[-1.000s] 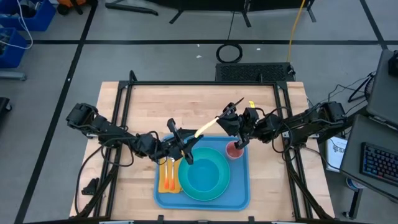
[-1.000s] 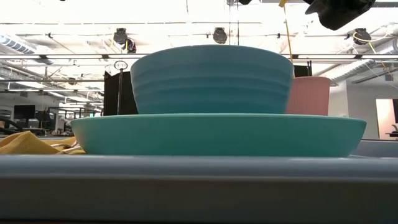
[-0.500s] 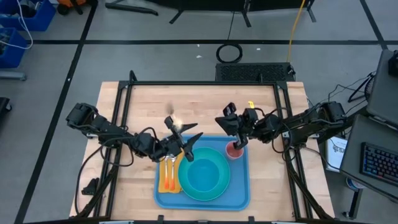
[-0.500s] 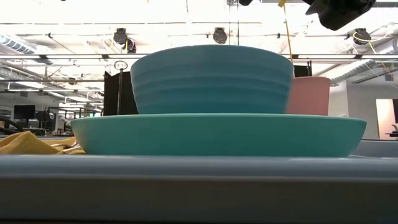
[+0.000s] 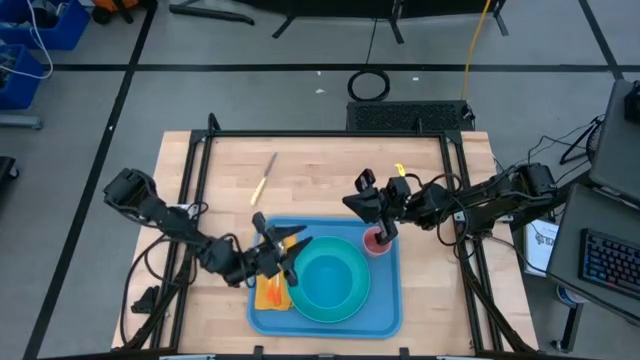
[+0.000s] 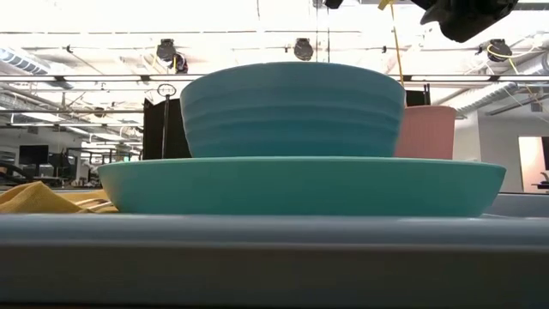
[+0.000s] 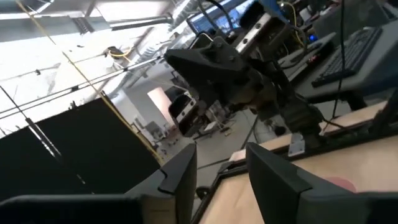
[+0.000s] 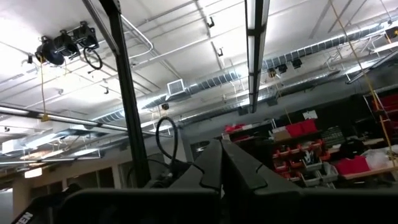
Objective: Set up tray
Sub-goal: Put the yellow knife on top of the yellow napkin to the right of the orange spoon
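The blue tray [image 5: 385,300] lies on the table's near middle. On it sits a turquoise plate [image 5: 300,300] with a turquoise bowl [image 5: 332,278] inside, a pink cup [image 5: 377,241] at the far right corner, and orange utensils on a yellow napkin [image 5: 270,292] at the left. A yellow-handled knife [image 5: 264,178] lies flat on the bare table, far left of the tray. My left gripper [image 5: 283,250] hovers open over the tray's left part. My right gripper [image 5: 353,196] is shut and raised beyond the cup, its fingers tipped upward.
A black metal frame [image 5: 200,150] borders the table's sides and far edge. Bare wood lies between the tray and the far edge, around the knife. In the low view the plate [image 6: 300,184], the bowl [image 6: 292,107] and the cup [image 6: 425,130] fill the picture.
The yellow-handled knife, held up between the two grippers a second ago, has come free, flown toward the far left and landed flat on the table. My left gripper has drawn back toward the near left, over the tray's left part. My right gripper has barely shifted.
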Controlling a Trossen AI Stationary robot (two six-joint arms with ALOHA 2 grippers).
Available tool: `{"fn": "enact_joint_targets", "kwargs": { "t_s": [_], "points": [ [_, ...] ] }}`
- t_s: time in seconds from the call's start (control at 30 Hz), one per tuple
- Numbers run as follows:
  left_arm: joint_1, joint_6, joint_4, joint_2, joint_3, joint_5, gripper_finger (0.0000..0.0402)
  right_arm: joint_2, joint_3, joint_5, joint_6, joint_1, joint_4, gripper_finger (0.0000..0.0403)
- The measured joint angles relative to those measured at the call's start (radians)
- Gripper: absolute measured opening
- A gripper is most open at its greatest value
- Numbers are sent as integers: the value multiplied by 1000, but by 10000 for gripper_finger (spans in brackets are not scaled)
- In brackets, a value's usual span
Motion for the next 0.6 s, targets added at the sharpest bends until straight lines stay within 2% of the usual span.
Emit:
{"fn": "enact_joint_targets", "kwargs": {
  "t_s": [0.17, 0.47, 0.53, 0.6],
  "points": [
    [-46, 82, 20, 0, 0, -14, 136, 0, 0, 0, 0, 0, -9, 1],
    [-50, 94, 40, 0, 0, -25, 136, 0, 1, -1, 0, 0, -42, 0],
    [-45, 95, 38, 0, 0, -52, 136, 0, 1, -2, 0, 0, -58, 0],
    [-31, 119, 36, 0, 0, -122, 136, 0, 1, -33, 0, 0, -66, 0]
  ]
}}
